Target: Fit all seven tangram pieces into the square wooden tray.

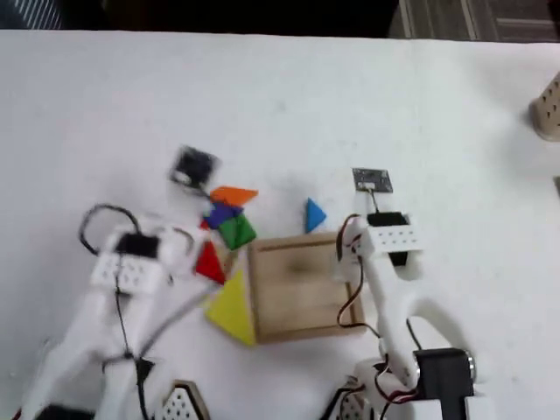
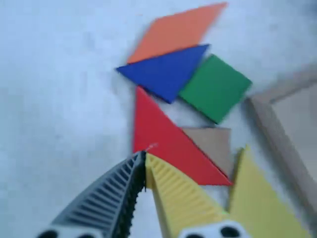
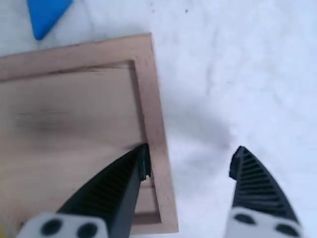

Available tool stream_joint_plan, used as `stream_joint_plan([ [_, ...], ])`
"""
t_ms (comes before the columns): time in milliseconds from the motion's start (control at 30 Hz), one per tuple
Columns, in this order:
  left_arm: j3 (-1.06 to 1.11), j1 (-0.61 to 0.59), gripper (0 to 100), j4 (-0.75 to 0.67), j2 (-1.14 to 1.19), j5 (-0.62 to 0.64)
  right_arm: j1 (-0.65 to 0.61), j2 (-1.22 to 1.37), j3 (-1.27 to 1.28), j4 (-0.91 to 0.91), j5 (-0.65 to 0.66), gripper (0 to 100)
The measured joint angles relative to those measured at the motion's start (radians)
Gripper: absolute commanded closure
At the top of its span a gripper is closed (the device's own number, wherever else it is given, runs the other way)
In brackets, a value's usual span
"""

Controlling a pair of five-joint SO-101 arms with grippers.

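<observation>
Wooden tray [image 3: 154, 94] rim between the right end effector's [image 3: 190, 151] wide-spread fingers [image 3: 121, 186]; left end effector [image 2: 145, 156] clenched at red triangle [image 2: 163, 139].

Tray [image 2: 278, 141] cut off at edge; yellow triangle [image 2: 265, 198] likewise; light-blue triangle [image 3: 47, 15] cropped.

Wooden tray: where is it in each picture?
High view: the tray sits low in the middle, between the arms.
Left wrist view: the tray shows a corner past the green square.
Right wrist view: the tray lies under the open right gripper.
Shared landmark, high and left wrist views: the yellow triangle beside the tray.
</observation>
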Motion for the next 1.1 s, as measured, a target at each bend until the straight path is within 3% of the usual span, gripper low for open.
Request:
stream_joint_plan([
  [200, 0.124, 0.316, 87, 0.169, -0.189, -0.101, 0.101, 0.002, -0.023, 0.005, 0.028, 85.4],
  [333, 0.126, 0.474, 96, 0.213, -0.180, -0.109, 0.124, 0.002, -0.023, -0.014, 0.032, 85.4],
  [500, 0.121, 0.534, 98, 0.244, -0.087, -0.137, 0.137, 0.002, -0.023, -0.014, 0.032, 85.4],
  [867, 0.103, 0.672, 98, 0.311, 0.038, -0.451, 0.137, 0.129, -0.071, -0.049, 0.032, 85.7],
  [967, 0.118, 0.707, 98, 0.284, 0.038, -0.451, 0.140, 0.172, -0.109, -0.040, 0.032, 85.7],
  [1100, 0.120, 0.687, 98, 0.229, 0.048, -0.328, 0.157, 0.186, -0.130, -0.023, 0.032, 85.7],
])
